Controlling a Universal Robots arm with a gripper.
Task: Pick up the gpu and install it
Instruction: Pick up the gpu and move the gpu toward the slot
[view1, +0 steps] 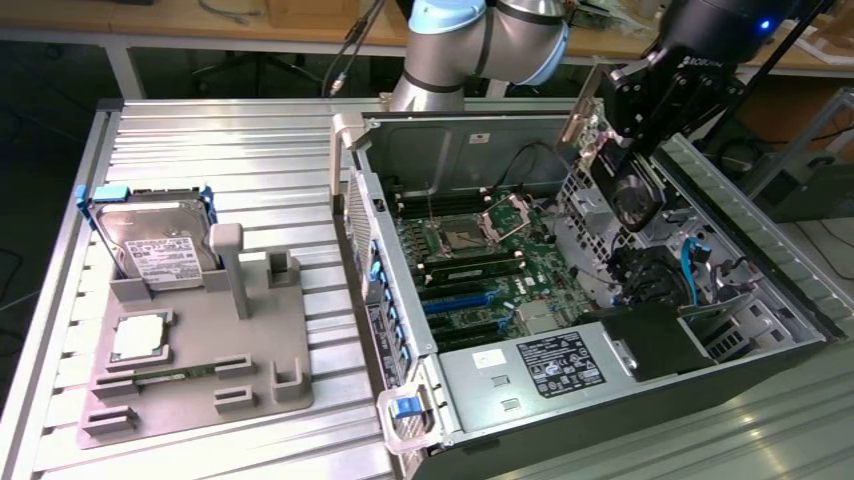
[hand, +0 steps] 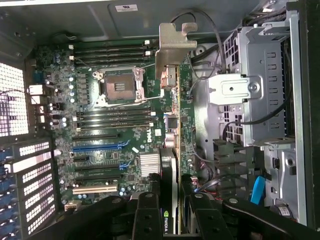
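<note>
At the exterior view's left, on the slatted table (view1: 200, 150), a grey fixture tray (view1: 254, 385) holds the hard drive (view1: 160, 255) upright and the CPU chip (view1: 140, 338) lying flat just nearer than it. Both are well apart from the work in hand. In the middle lies the open computer case (view1: 454, 150), its motherboard (view1: 467, 265) exposed with the bare CPU socket (view1: 470, 240) and a row of expansion slots (view1: 461, 298) on the near side of it. Towards the exterior view's right, the gripper (view1: 621, 140) hangs over the case with the gpu (view1: 627, 190) in its grasp, off the tray and above the right-hand part of the board, beside the drive cage (view1: 587, 215). From the wrist view the gpu (hand: 172, 130) shows edge-on, and the two black fingers (hand: 146, 215) are clamped on its faces, one on each side. The silver bracket (hand: 176, 47) is at the end away from them. The card looks clear of the motherboard (hand: 115, 125), touching nothing. So the pick-up is done, I'd say, and the carry towards the slots (hand: 97, 148) is the step in hand. The card seems to lie crosswise to them, so seating it calls for turning it parallel, lining its edge up over one slot with the bracket at the case's rear wall, and pressing straight down.
</note>
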